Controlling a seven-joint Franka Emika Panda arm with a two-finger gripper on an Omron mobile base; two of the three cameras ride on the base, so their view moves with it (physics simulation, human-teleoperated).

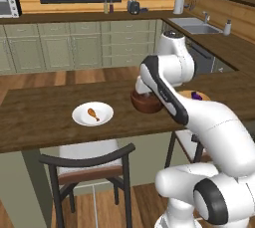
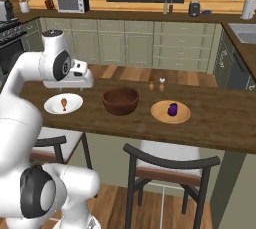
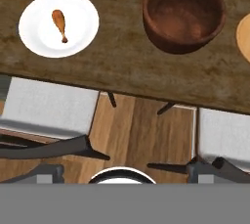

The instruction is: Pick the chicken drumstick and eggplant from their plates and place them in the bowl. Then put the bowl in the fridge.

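Left to right along the counter, near its front edge: chicken drumstick on white plate, empty bowl mid-counter, eggplant on tan plate. End effector jaws spread wide, holding nothing, up above the front edge.

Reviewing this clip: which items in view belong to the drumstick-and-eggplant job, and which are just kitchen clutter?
Job items:
chicken drumstick on the white plate
eggplant on the tan plate
wooden bowl, empty

Just lying about:
two shakers behind the bowl
chairs at the counter
microwave
paper towel roll
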